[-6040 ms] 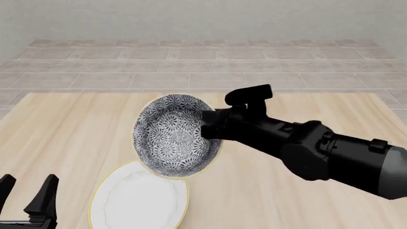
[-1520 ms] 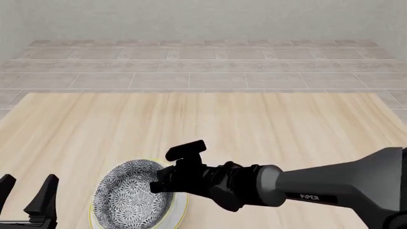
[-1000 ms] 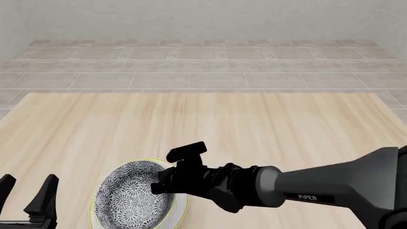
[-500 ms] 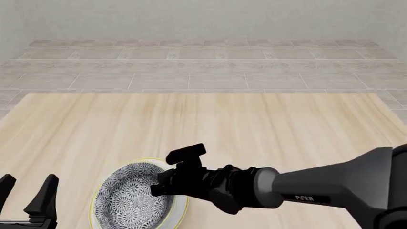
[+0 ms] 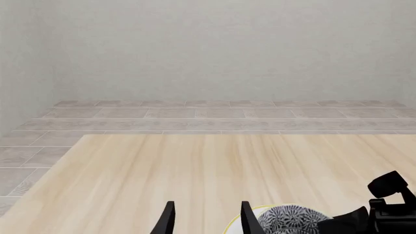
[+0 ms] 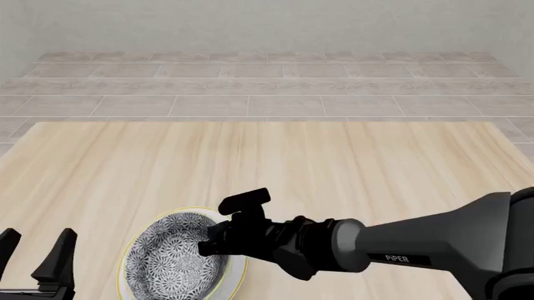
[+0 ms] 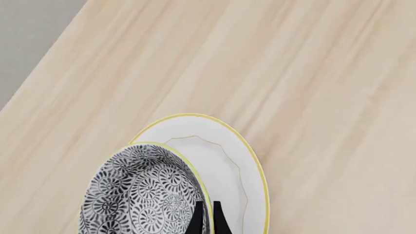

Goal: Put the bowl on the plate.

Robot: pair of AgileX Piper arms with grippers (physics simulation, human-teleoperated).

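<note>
The patterned bowl [image 6: 174, 267] is over the white plate [image 6: 239, 274] at the table's near left, offset toward the plate's left side. I cannot tell whether it rests on the plate. My right gripper [image 6: 209, 245] is shut on the bowl's right rim. In the right wrist view its two fingertips [image 7: 197, 218] pinch the yellowish rim of the bowl [image 7: 140, 195], with the plate [image 7: 224, 156] showing beyond. My left gripper [image 6: 35, 259] stands open at the near left corner, apart from both. The left wrist view shows the left gripper [image 5: 206, 222] open, beside the bowl [image 5: 289, 217].
The right arm [image 6: 401, 250] stretches across the near right of the wooden table [image 6: 334, 162]. The table's left edge [image 7: 39, 73] runs well away from the plate. A tiled floor and a grey wall lie beyond the far edge.
Six seconds ago the right gripper held the bowl higher over mid-table; it has carried it near-left over the plate. Over the last second the bowl sank slightly. The left arm stayed still.
</note>
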